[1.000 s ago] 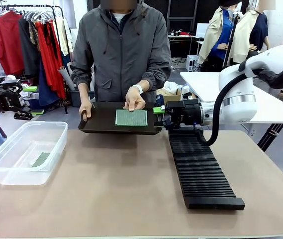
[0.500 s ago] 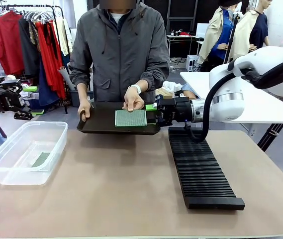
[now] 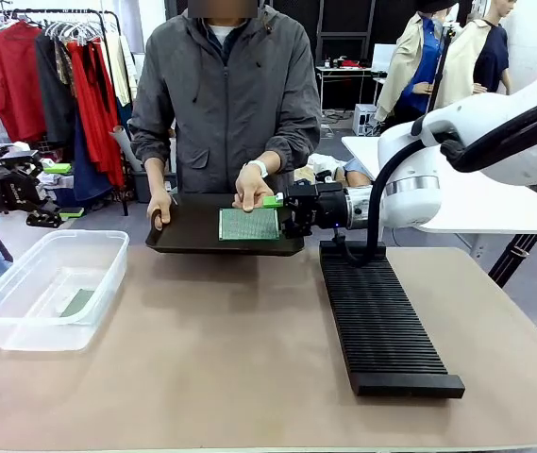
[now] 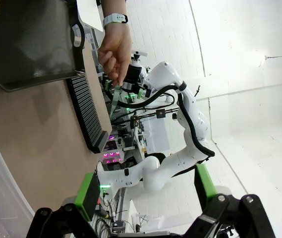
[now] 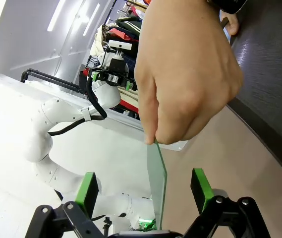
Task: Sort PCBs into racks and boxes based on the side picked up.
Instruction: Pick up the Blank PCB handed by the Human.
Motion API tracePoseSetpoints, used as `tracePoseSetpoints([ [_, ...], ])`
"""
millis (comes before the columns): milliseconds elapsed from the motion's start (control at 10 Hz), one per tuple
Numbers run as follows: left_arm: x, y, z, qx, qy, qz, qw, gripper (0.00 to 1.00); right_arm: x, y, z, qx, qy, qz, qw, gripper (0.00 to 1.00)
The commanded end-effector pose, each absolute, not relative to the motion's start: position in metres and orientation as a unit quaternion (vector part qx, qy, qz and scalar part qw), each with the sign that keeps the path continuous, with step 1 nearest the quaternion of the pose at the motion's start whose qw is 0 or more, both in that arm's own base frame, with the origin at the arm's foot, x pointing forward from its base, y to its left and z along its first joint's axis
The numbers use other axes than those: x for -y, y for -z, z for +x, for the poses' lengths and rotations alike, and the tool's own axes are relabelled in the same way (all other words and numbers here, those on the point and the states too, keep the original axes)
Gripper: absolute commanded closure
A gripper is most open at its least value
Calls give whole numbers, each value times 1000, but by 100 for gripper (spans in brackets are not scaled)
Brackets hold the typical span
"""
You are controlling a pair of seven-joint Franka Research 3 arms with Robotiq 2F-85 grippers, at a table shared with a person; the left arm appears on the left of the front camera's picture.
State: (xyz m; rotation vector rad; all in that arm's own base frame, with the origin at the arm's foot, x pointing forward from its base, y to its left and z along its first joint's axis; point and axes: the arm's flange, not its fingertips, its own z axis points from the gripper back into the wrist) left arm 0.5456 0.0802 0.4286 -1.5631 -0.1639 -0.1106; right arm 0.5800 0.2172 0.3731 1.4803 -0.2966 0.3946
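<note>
PCB [image 5: 156,188] in person's hand [image 5: 185,74], between right gripper [image 5: 143,190] spread jaws.

right arm [image 3: 495,132]: glossy white rounded shells, a silver ring at the wrist, a black cable [image 3: 375,212] looping from its 6 o'clock side. right gripper [image 5: 144,191] and left gripper [image 4: 145,191]: black, with green pads. the person wears a grey zipped jacket [image 3: 230,104], long sleeves, white wristband [image 3: 260,168].

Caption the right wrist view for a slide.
Handover: a person's hand holds a PCB edge-on between the jaws of the open right claw, not yet gripped.
</note>
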Motion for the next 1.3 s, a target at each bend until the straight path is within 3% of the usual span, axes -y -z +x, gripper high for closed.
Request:
tracePoseSetpoints([
  [0, -80, -431, 543, 72, 49, -699, 710, 0, -228, -375, 590, 121, -171, 670, 712, 0],
  [200, -80, -431, 543, 72, 49, -699, 710, 0, -229, -375, 590, 126, -162, 668, 716, 4],
  [400, -80, -431, 543, 72, 49, -699, 710, 0, -229, -376, 587, 132, -157, 666, 717, 28],
  [500, -80, -431, 543, 72, 49, -699, 710, 0, -230, -376, 587, 132, -157, 666, 717, 43],
  [800, -80, -431, 543, 72, 49, -699, 710, 0, -233, -375, 586, 128, -157, 662, 721, 100],
  [1200, -80, -431, 543, 72, 49, -699, 710, 0, -234, -374, 586, 126, -155, 667, 718, 100],
])
